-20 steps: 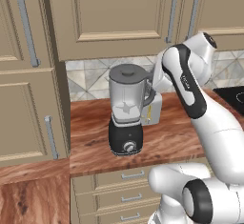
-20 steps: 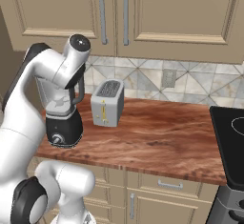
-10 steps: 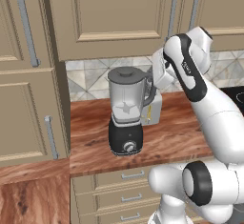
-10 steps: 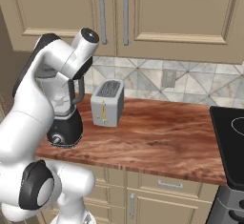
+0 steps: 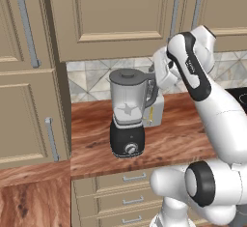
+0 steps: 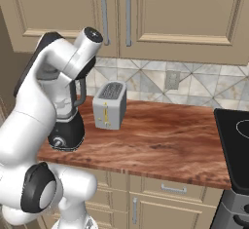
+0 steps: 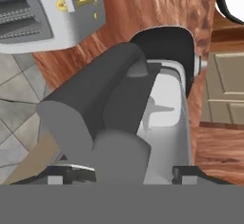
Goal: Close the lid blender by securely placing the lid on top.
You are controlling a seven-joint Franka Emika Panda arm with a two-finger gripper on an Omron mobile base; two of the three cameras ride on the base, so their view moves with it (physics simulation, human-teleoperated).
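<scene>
Blender (image 5: 127, 115): we log lid (image 5: 127, 74) seated on its jar; toaster (image 6: 110, 105) just behind; gripper (image 7: 116, 170) above, jaw state indeterminable.

The blender (image 5: 128, 115) has a clear, grey-tinted glassy jar, a glossy black base with a silver metallic dial, and a matt dark grey lid (image 5: 128, 74). The bench (image 6: 160, 138) at 6 o'clock of the satin pale-metal toaster (image 6: 110, 105) is polished reddish wood grain; the cabinets (image 5: 111, 16) look smooth painted beige with brushed metal handles.

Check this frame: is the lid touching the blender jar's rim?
Touching. The left base view shows the lid seated flush on the blender jar's mouth, with no gap between them.
</scene>
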